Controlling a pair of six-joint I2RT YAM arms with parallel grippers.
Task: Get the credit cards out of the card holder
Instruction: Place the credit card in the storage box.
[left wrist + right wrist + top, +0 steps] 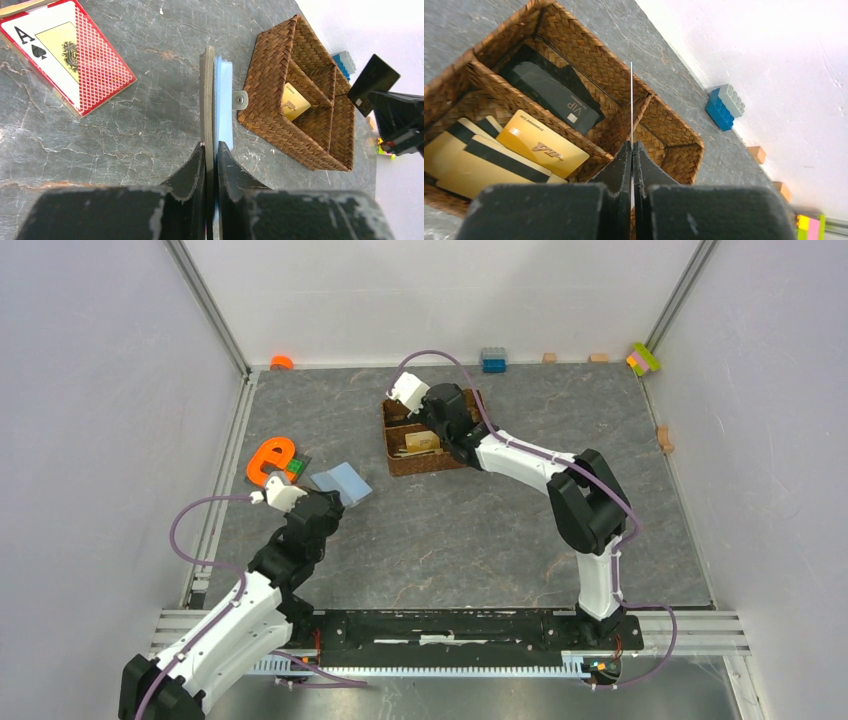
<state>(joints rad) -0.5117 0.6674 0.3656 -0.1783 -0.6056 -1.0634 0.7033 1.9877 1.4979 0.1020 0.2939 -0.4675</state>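
Card holder [212,100]: flat folding case, seen edge-on, apart from the basket [589,55]; left gripper [212,150] clamped on its near edge.
Card [374,75]: thin, stiff, light, probably slippery, best pinched at a short end. Right gripper [631,147] is clamped on it over the basket.
Gold cards [544,147] and black cards [549,90] lie in the compartments.

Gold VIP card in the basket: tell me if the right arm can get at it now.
Probably not yet. The right tool hangs above the basket, and the gold VIP card lies uncovered, but the tool is shut on a thin card, edge-on. It would have to drop that first.
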